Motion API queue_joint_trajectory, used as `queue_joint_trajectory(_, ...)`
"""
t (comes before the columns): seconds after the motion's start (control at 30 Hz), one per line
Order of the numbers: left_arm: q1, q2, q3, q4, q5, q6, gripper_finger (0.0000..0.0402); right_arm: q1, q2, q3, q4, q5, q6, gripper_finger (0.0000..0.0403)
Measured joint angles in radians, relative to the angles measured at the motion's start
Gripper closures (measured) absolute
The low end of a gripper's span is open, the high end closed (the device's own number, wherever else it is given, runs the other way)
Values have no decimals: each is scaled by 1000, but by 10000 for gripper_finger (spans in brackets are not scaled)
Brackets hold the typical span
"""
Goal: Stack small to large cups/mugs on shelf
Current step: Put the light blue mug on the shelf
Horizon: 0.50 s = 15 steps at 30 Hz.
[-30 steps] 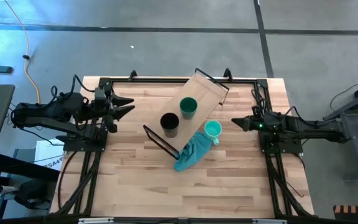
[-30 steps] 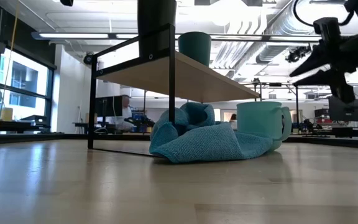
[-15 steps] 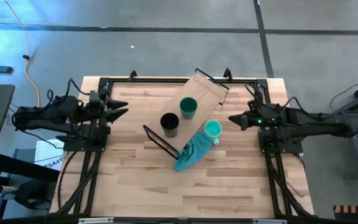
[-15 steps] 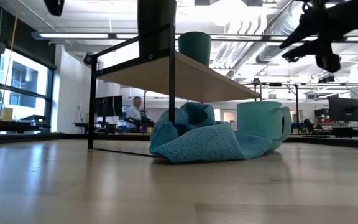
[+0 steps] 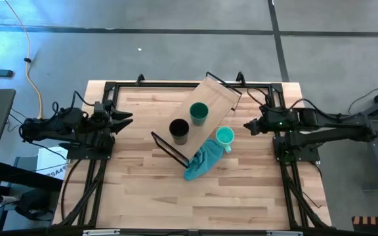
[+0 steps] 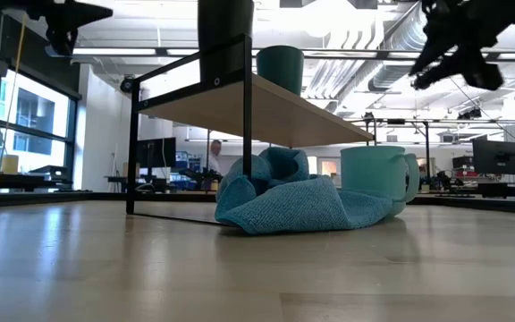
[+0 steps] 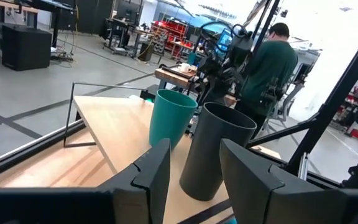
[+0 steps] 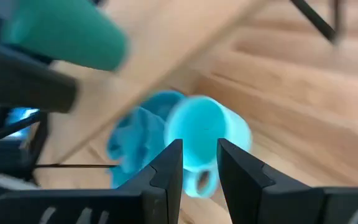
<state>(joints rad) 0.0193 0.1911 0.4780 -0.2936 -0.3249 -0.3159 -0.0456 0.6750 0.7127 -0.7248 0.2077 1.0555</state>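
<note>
The right gripper has risen a little, still facing the mint mug, which sits just ahead of its slightly spread fingers, touching the teal cloth. Past it, the green cup and black cup stand on the shelf. The left gripper has pulled back, fingers apart.

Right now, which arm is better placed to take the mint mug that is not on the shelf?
Probably the right. Its tool hangs open just beside the mug with nothing between. The left tool is farther off, with the shelf and black cup in its way.
</note>
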Motion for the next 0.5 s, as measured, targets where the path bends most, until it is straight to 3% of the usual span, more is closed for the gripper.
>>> queue_joint_trajectory(0.2, 0, -65, -33, -38, -1, -23, 273, 0, 93, 55, -151, -13, 161, 313)
queue_joint_trajectory(0.5, 0, -156, -33, -188, -8, -71, 273, 0, 302, 171, -244, -31, 115, 313)
